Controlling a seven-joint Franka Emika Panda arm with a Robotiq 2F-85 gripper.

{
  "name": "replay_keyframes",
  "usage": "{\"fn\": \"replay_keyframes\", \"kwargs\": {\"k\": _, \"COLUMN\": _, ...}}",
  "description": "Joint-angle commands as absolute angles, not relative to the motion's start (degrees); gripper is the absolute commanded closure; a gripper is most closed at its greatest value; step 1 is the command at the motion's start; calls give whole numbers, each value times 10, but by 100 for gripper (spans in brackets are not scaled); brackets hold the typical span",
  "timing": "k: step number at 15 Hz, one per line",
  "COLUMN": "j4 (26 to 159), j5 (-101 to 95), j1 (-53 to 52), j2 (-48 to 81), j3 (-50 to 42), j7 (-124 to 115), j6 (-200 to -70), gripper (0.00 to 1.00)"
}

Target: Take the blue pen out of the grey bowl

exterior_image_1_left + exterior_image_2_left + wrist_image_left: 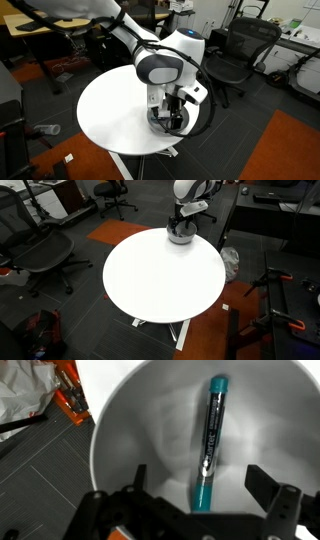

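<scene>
Pincer (198, 488) astride blue pen (211, 435), wrist-view only

The arm (175, 50) was finished in smooth white housings of rounded, tubular form, as recorded in both exterior views. A large circular joint cap (155, 68) in dark grey, with a lighter grey middle, was fitted on the side of one segment. The wrist section below it was white with black inserts. The claw (195, 485) was built entirely in matt black. In the wrist view its two fingers (268, 488) were shown as angular, linked bars. A dark cable (208, 112) was seen looped beside the wrist.
</scene>
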State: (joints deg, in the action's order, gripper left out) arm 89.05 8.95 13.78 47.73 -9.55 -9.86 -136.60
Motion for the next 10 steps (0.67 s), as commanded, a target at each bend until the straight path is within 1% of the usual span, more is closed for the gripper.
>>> {"fn": "replay_keyframes", "kwargs": {"k": 1, "j4": 857, "j5": 93, "j1": 139, "j2": 502, "j3": -95, "j7": -120, "j6": -1359, "gripper": 12}}
{"fn": "replay_keyframes", "kwargs": {"k": 2, "j4": 854, "j5": 92, "j1": 138, "j2": 506, "j3": -95, "j7": -120, "j6": -1361, "gripper": 26}}
{"fn": "replay_keyframes", "kwargs": {"k": 3, "j4": 851, "j5": 91, "j1": 138, "j2": 509, "j3": -96, "j7": -121, "j6": -1361, "gripper": 32}}
{"fn": "replay_keyframes", "kwargs": {"k": 6, "j4": 843, "j5": 91, "j1": 138, "j2": 516, "j3": -96, "j7": -123, "j6": -1359, "gripper": 58}}
{"fn": "replay_keyframes", "kwargs": {"k": 8, "j4": 839, "j5": 92, "j1": 139, "j2": 519, "j3": -96, "j7": -123, "j6": -1358, "gripper": 71}}
{"fn": "replay_keyframes", "kwargs": {"k": 10, "j4": 836, "j5": 92, "j1": 139, "j2": 521, "j3": -96, "j7": -124, "j6": -1357, "gripper": 86}}
